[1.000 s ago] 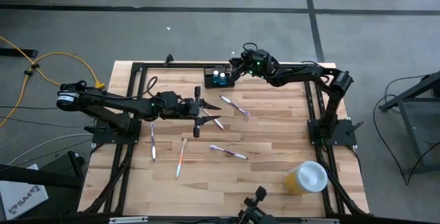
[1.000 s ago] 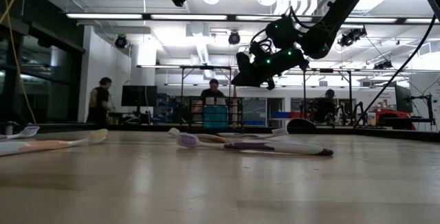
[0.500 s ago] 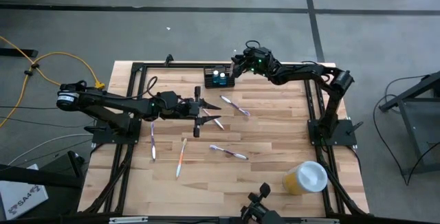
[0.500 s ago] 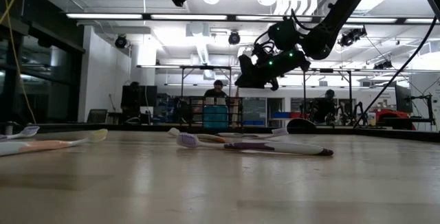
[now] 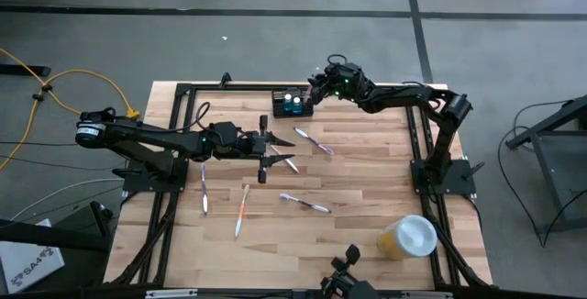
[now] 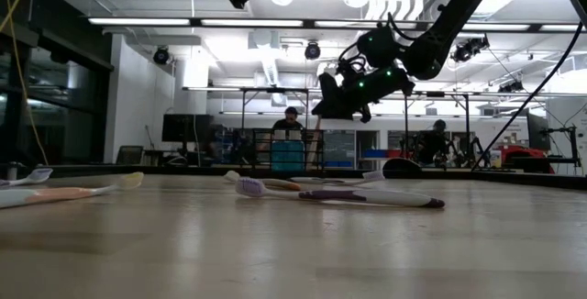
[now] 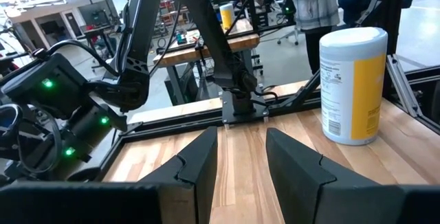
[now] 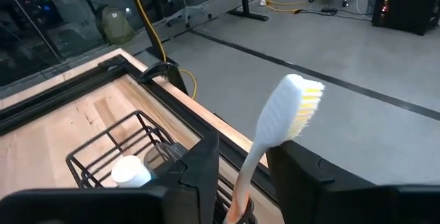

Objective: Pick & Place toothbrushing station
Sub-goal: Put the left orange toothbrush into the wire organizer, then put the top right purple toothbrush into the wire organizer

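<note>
High view first: my left gripper hangs over the middle of the table with its fingers spread and nothing between them, loose toothbrushes lying around it, one purple toothbrush just beyond it toward the near edge. Further right, at the far edge, sits the toothbrushing station, a black wire caddy holding two small bottles with light caps. Just beside it on its right, my right gripper hovers at its corner; its wrist view shows a white-headed toothbrush standing upright between my two fingers, the handle dropping into the gap above the caddy's rim, but I cannot tell whether they press on it. At the near right corner stands a white-and-yellow canister with a white lid, well apart from everything else
</note>
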You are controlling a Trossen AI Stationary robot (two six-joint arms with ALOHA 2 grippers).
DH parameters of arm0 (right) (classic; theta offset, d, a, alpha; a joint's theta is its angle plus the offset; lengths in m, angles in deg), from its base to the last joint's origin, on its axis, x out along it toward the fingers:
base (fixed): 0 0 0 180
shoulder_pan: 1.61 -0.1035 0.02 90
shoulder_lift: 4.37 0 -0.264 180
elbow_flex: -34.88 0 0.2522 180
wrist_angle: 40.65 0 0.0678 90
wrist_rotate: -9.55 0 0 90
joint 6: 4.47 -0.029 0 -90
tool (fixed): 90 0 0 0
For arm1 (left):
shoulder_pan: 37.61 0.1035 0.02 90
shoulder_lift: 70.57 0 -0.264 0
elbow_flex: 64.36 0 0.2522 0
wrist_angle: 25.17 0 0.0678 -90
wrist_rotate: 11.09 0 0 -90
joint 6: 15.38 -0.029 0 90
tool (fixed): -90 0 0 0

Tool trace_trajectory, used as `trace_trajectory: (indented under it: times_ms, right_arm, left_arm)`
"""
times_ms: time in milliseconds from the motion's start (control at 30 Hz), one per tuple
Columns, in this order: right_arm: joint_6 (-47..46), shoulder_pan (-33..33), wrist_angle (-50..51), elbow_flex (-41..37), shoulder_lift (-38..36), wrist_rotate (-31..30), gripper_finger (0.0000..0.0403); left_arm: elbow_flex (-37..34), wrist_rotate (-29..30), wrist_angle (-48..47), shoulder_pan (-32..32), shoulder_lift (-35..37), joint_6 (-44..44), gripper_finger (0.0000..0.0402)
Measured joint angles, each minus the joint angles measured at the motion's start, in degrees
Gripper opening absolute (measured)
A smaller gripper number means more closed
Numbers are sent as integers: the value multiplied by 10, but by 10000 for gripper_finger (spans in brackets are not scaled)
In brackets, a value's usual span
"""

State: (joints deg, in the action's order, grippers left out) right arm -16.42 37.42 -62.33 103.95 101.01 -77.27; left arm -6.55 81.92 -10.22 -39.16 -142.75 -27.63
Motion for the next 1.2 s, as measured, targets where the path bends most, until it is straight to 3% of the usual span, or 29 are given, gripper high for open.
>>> trace_trajectory:
  times_ms: [467, 1200]
  right_arm:
    - [-1, 0, 11, 0, 0, 0, 165]
    - [18, 0, 249, 0, -114, 7, 168]
  left_arm:
    - [0, 0, 0, -2, 0, -4, 120]
    - [0, 0, 0, -3, 0, -3, 120]
